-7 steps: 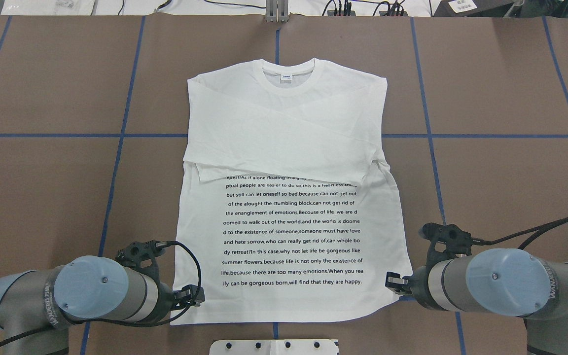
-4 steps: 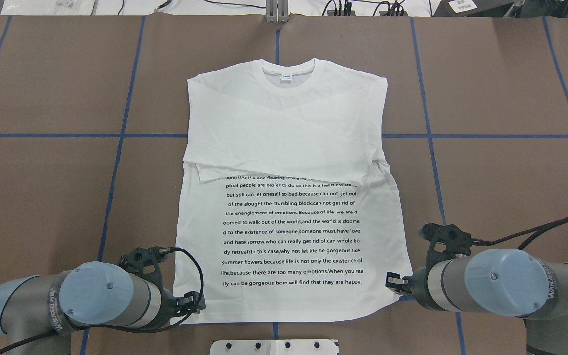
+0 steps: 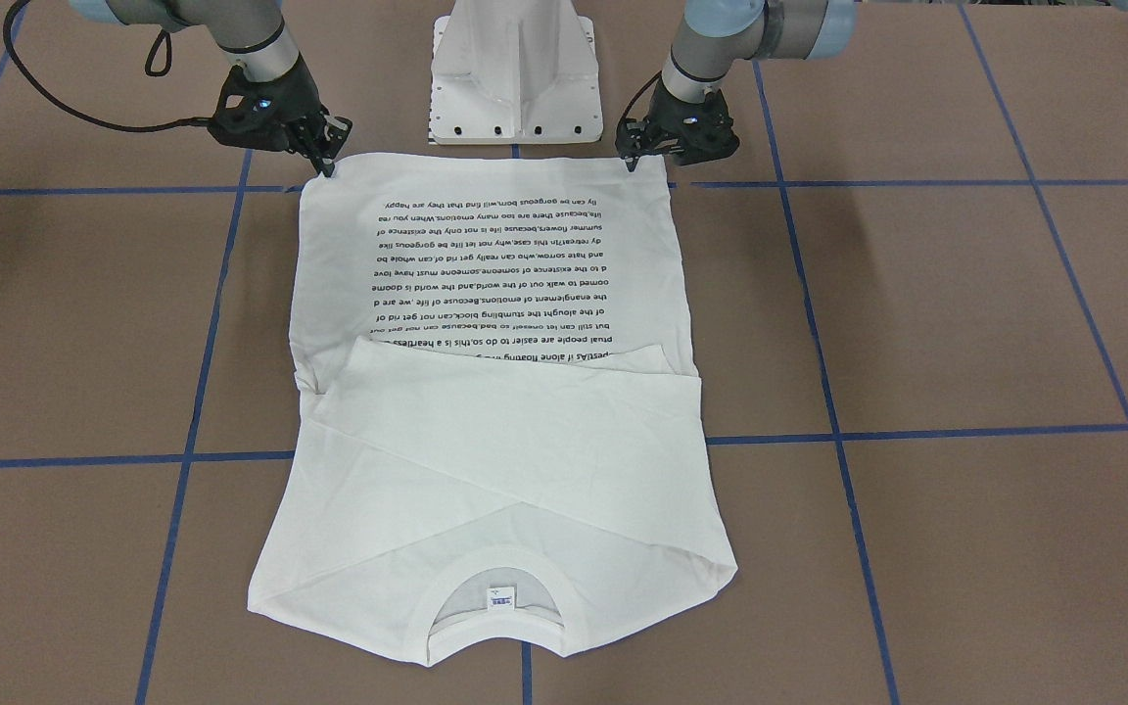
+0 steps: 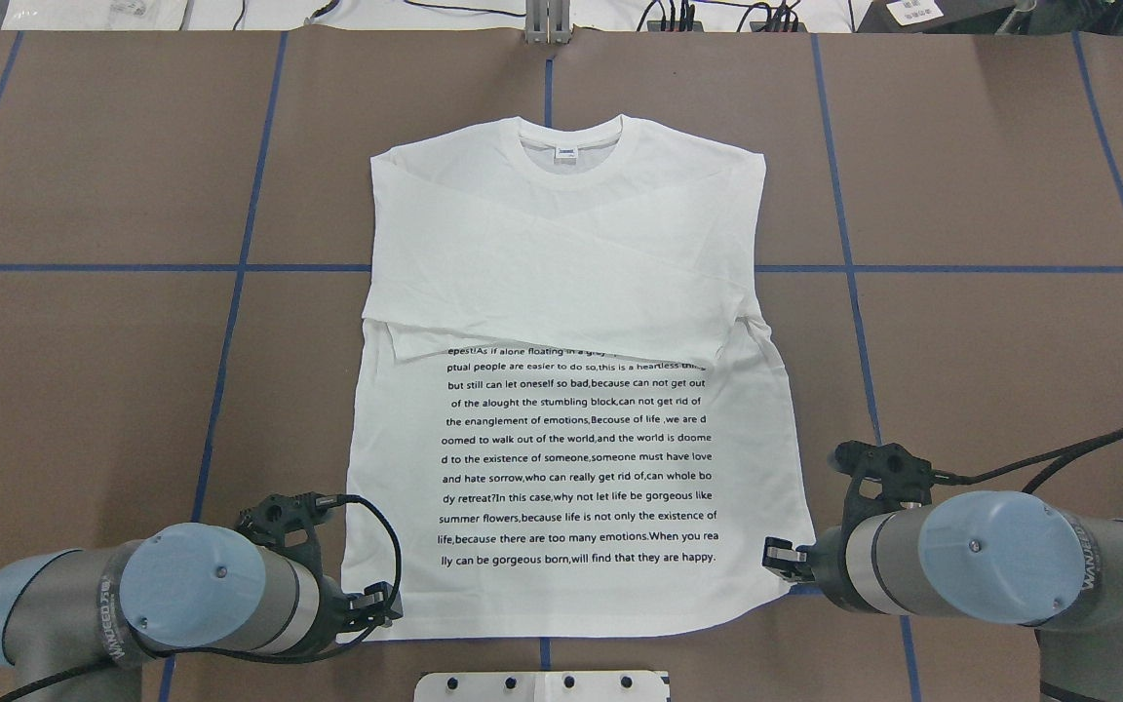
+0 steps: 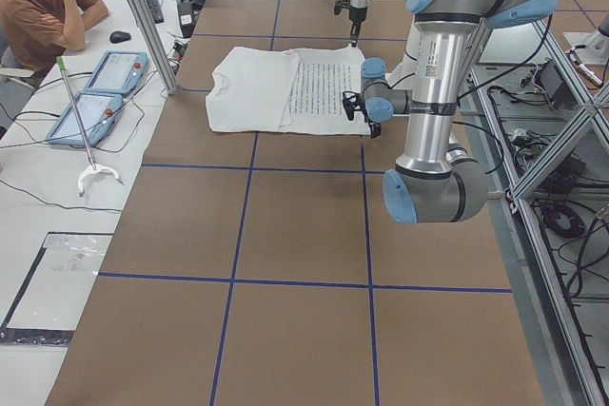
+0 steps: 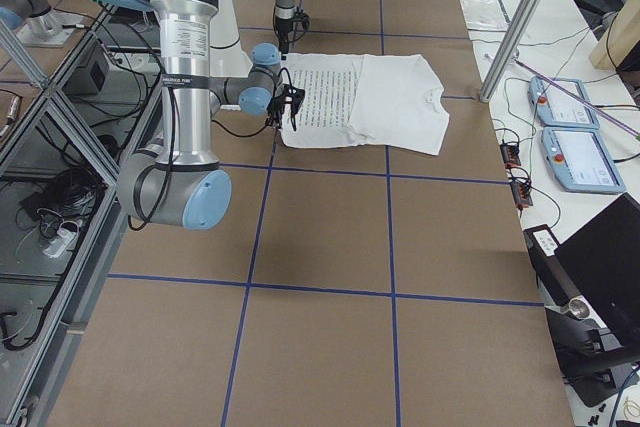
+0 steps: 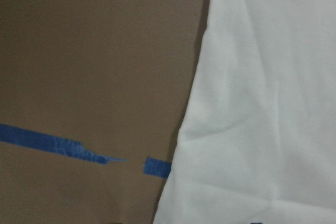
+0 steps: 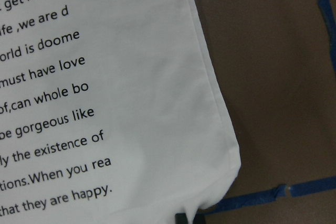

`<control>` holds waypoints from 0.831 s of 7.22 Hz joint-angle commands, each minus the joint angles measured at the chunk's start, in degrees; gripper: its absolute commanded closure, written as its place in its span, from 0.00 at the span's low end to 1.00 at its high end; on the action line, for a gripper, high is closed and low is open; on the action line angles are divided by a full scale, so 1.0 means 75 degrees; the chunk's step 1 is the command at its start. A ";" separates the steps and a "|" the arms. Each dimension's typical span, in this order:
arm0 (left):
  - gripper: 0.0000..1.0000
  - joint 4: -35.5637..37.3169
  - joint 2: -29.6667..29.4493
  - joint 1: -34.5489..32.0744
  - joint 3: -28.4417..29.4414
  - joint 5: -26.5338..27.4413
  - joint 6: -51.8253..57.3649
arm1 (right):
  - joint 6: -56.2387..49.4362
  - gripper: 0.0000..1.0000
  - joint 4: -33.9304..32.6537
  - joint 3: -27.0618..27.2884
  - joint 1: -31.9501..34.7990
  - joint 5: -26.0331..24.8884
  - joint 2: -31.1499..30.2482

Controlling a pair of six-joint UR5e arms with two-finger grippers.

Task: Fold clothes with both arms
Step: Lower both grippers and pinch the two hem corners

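Resting at the near left hem corner of the white shirt [image 4: 561, 292], the left pincer [image 4: 381, 604] has its tips at the cloth edge. Whether its jaws are apart or clamped on the fabric cannot be told from any view. The left wrist view shows only the shirt's side edge against the brown counter [image 4: 84, 390] and a strip of blue tape [image 7: 52, 145]. No finger shows there.

The right pincer [image 4: 774, 561] sits at the opposite hem corner, its tips pinching the cloth near the last lines of print. Its jaws are nearly shut. The right wrist view shows a small dark tip at the bottom edge of the frame, beside the hem corner.

Both wrists are held low over the counter. Behind each pincer a short grey link lies nearly level, pointing inward toward the shirt, with a light blue joint cap [image 4: 191, 585] turned upward. In the side views each arm's upper tube stands upright at the counter's robot side.

The shirt lies flat at mid-counter, hem toward the robot. Its ribbed collar [image 4: 569, 171] and small tag [image 4: 567, 152] lie at the far end. Both sleeves are folded across the chest, overlapping and covering the top line of the black text [image 4: 576, 458].
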 commanded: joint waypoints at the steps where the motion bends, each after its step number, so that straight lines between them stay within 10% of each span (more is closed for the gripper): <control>1: 0.29 0.0001 -0.0001 0.0008 0.0003 0.0001 0.0000 | 0.0000 1.00 0.0000 -0.0001 0.0022 0.0010 0.0000; 6: 0.47 0.0001 -0.0001 0.0019 0.0014 0.0001 0.0000 | 0.0000 1.00 0.0000 -0.0001 0.0092 0.0010 0.0000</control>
